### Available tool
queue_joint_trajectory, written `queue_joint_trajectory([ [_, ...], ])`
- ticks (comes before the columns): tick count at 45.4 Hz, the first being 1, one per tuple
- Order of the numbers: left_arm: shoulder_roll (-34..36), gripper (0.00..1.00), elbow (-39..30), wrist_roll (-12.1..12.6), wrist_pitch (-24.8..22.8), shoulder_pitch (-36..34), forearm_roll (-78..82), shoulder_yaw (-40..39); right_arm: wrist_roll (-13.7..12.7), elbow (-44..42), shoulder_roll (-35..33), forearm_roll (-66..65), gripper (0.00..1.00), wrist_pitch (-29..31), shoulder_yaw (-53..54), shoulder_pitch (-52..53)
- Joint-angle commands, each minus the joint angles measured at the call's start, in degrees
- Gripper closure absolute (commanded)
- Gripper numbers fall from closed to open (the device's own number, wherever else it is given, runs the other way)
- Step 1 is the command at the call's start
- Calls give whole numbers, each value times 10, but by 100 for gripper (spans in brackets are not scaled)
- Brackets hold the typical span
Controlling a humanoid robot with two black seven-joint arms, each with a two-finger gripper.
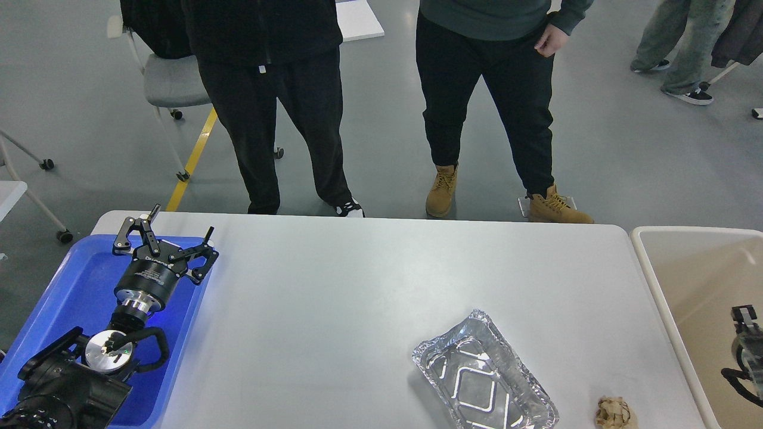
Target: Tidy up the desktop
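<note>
The white desktop carries an empty foil tray at the front right and a crumpled brown paper ball near the front right corner. My left gripper is open and empty, held over the far end of the blue tray at the desktop's left. My right gripper shows only partly at the right edge, over the beige bin; its fingers cannot be told apart. Both grippers are far from the foil tray and the paper ball.
Two people stand just behind the table's far edge, one in tan boots. A grey wheeled chair stands at the back left. The beige bin stands against the table's right end.
</note>
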Motion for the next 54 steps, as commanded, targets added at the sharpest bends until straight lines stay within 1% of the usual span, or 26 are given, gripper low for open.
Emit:
queue_joint_trajectory([
  [1,0,0,0,0,0,0,0,0,1,6,2,0,0,12,0,14],
  [9,0,0,0,0,0,0,0,1,1,1,-10,-4,0,82,-21,45],
  [17,0,0,0,-1,0,0,0,1,2,1,-27,-4,0,109,-22,78],
  [25,0,0,0,0,0,0,-1,0,1,4,-49,-5,0,155,-28,112],
  [32,0,0,0,0,0,0,-1,0,1,27,-76,-6,0,184,-93,159],
  [36,0,0,0,-1,0,0,-1,0,1,76,-109,-6,1,196,-137,201],
  [37,0,0,0,-1,0,0,-1,0,1,108,-129,-7,1,198,-157,226],
  [41,0,0,0,-1,0,0,-1,0,0,188,-173,-16,1,200,-196,281],
  [46,0,0,0,0,0,0,-1,1,-2,309,-230,-74,2,200,-232,369],
  [54,0,0,0,0,0,-1,0,0,-29,494,-310,-176,2,200,-275,492],
])
